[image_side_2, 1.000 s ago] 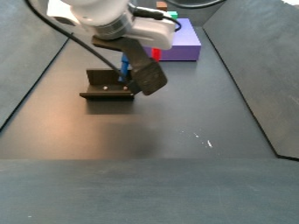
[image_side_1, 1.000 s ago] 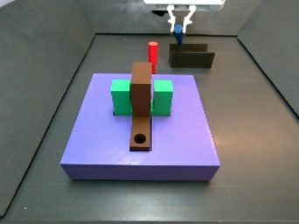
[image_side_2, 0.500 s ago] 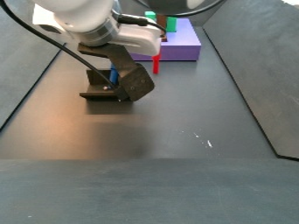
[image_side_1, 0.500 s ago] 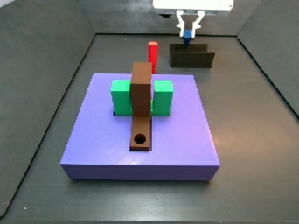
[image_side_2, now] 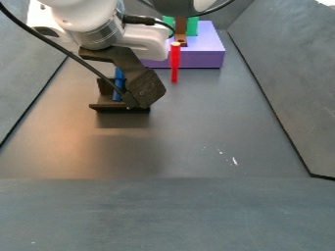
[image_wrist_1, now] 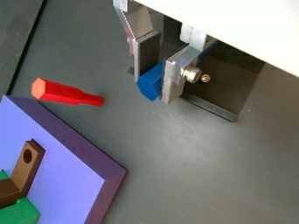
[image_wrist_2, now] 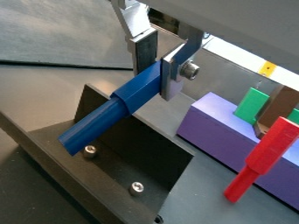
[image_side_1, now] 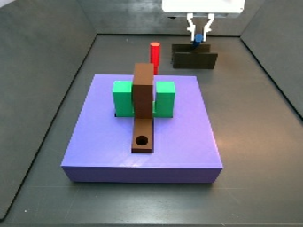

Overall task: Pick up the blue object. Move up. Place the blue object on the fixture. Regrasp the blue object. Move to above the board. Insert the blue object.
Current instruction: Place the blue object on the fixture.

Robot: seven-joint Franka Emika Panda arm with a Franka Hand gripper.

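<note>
Blue peg [image_wrist_2: 114,109] sits clamped between my gripper's [image_wrist_2: 156,66] silver fingers, its lower end slanting down onto the dark fixture [image_wrist_2: 128,157]. In a side view my gripper [image_side_1: 198,34] hangs right over the fixture [image_side_1: 196,59], at one o'clock from the lavender board [image_side_1: 144,133]. Just beside the fixture stands a red peg [image_side_1: 155,52], upright on the floor.
</note>
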